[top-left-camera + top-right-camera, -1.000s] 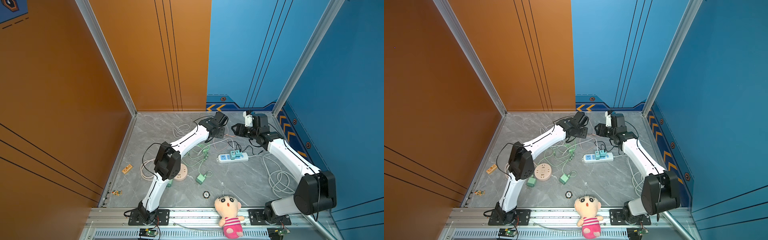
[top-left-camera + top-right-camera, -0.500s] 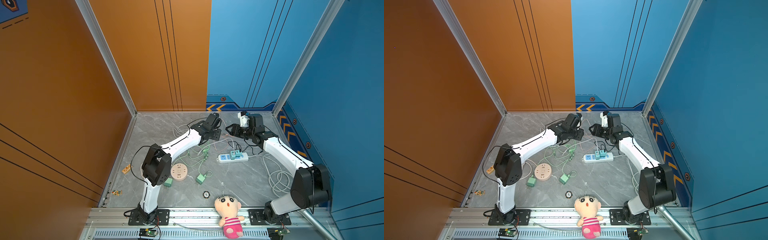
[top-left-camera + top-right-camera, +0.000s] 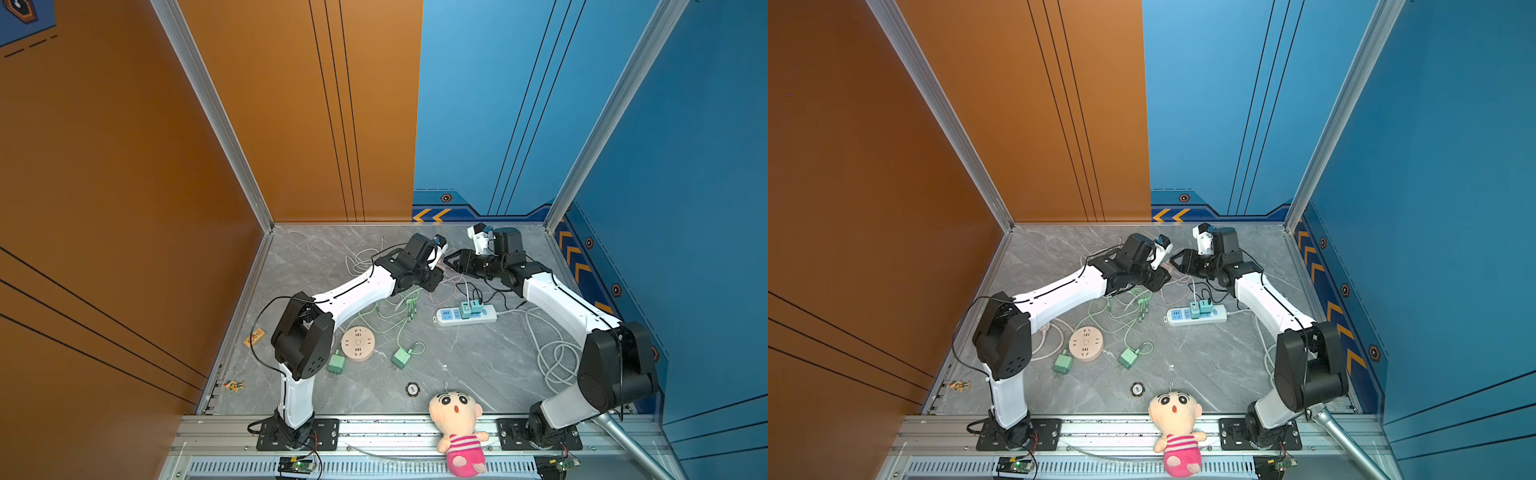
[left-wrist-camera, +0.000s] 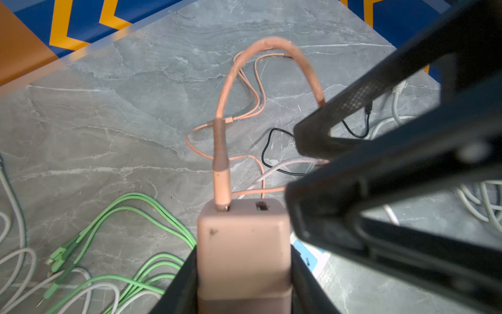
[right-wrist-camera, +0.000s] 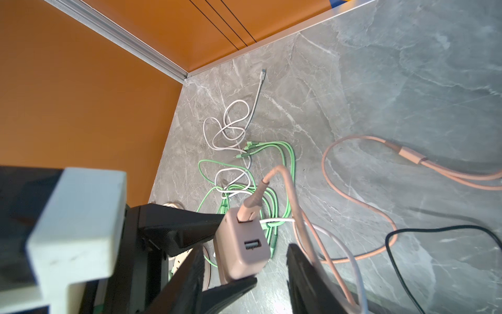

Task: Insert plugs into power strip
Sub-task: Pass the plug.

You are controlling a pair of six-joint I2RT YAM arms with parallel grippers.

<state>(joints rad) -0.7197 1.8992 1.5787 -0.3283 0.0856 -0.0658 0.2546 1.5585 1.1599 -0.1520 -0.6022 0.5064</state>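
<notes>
My left gripper (image 4: 243, 261) is clenched on the pink plug (image 4: 239, 231), with a finger pressed to each side of its body. It holds the plug off the grey table (image 4: 108, 108). The pink cable (image 4: 225, 89) arches out of the plug's top face and drops back to the table.

My right gripper (image 5: 245, 258) has its fingers spread, one on either side of that same plug and grasping nothing. One right finger (image 4: 312, 217) sits just beside the plug's edge, and I cannot tell whether it touches.

In both top views my two grippers meet at about 1 o'clock from the table's middle, and at 11 o'clock from the power strip (image 3: 446, 316). The strip lies at 3 o'clock from the middle, with two teal plugs (image 3: 471, 308) standing in it side by side.

One green plug (image 3: 336, 363) lies loose at 7 o'clock, just beside a round beige socket (image 3: 358, 343). The other green plug (image 3: 401, 358) lies at 6 o'clock. Their green cables (image 3: 395, 316) tangle between them and my left gripper.
</notes>
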